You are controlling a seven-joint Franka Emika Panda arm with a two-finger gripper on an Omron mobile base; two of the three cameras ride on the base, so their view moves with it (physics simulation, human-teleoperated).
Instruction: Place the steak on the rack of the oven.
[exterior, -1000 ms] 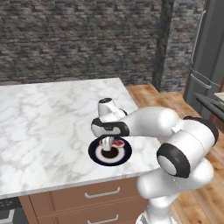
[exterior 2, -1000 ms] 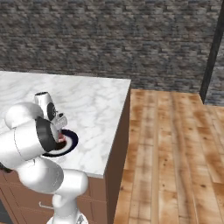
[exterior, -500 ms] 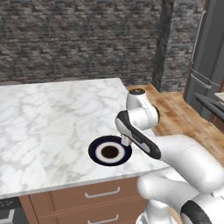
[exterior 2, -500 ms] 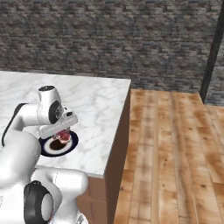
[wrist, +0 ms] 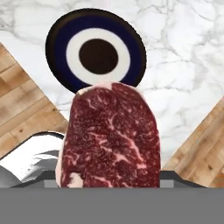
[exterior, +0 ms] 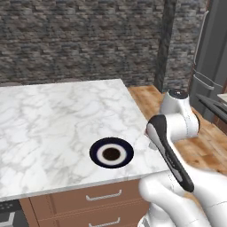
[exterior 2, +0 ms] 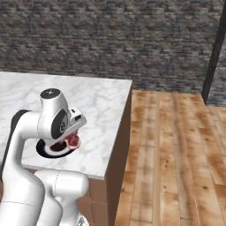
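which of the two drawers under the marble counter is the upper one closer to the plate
The drawer with the full silver handle, directly beneath the plate; the other drawer's handle sits lower, cut by the frame.

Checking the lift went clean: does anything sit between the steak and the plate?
Nothing. In the hand view the steak, carried by the tool, hangs above the plate, which lies bare on the marble counter.

Dark stone wall [exterior 2: 132, 39], plank floor [exterior 2: 176, 154], marble counter [exterior: 53, 115], wood drawers [exterior: 88, 199]
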